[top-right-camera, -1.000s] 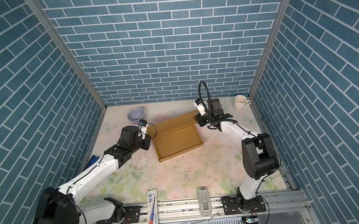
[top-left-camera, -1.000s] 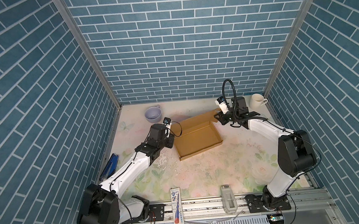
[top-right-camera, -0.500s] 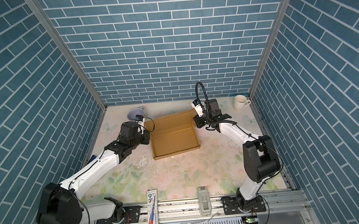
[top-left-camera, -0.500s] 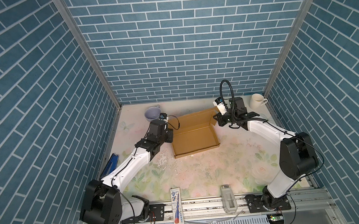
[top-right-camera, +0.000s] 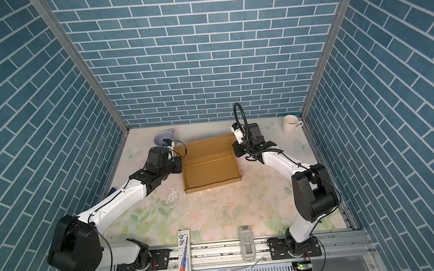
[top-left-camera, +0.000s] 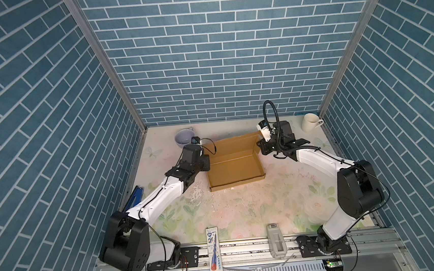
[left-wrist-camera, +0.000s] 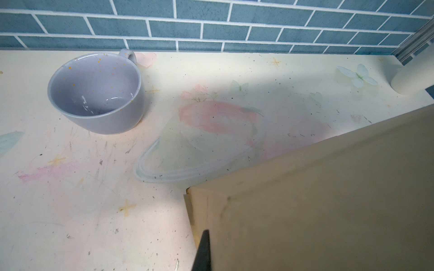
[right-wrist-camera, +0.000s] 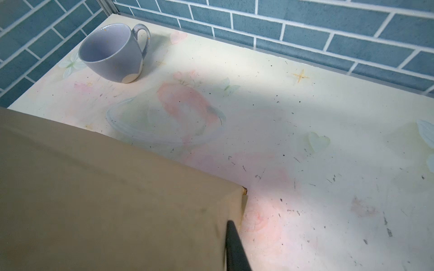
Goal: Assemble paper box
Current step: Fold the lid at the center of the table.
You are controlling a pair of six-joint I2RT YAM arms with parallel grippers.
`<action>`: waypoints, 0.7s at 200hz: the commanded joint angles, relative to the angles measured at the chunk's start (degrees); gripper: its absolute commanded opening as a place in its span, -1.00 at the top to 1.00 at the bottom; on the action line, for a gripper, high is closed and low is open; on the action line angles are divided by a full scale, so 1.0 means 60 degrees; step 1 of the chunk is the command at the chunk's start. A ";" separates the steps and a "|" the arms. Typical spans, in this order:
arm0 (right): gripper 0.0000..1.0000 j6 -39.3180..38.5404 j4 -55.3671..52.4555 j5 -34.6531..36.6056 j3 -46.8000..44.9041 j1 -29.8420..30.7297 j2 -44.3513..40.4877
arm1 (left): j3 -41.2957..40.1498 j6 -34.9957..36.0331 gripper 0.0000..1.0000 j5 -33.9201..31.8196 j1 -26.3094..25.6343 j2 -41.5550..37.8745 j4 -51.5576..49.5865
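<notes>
- If you scan from the left, first up is a glossy, rounded lavender cup (top-left-camera: 183, 138) on the scuffed floral table (top-left-camera: 242, 208).
- Left gripper (top-left-camera: 206, 163) is closed tight, pinching the left side wall of the paper box (top-left-camera: 233, 166); one thin black finger (left-wrist-camera: 203, 251) shows against the cardboard.
- Paper box sits mid-table toward the back: matte brown cardboard, shallow rectangular tray, rear panel tilted up.
- Right gripper (top-left-camera: 260, 148) pinches the right wall the same way.
- Smooth cream mug (top-left-camera: 311, 122) stands in the far right corner.
</notes>
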 commanded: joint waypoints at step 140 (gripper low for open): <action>0.69 0.1642 0.1897 0.0689 -0.3092 0.1174 -0.1381 | -0.2329 -0.0501 1.00 0.0095 -0.0210 -0.0924 0.1856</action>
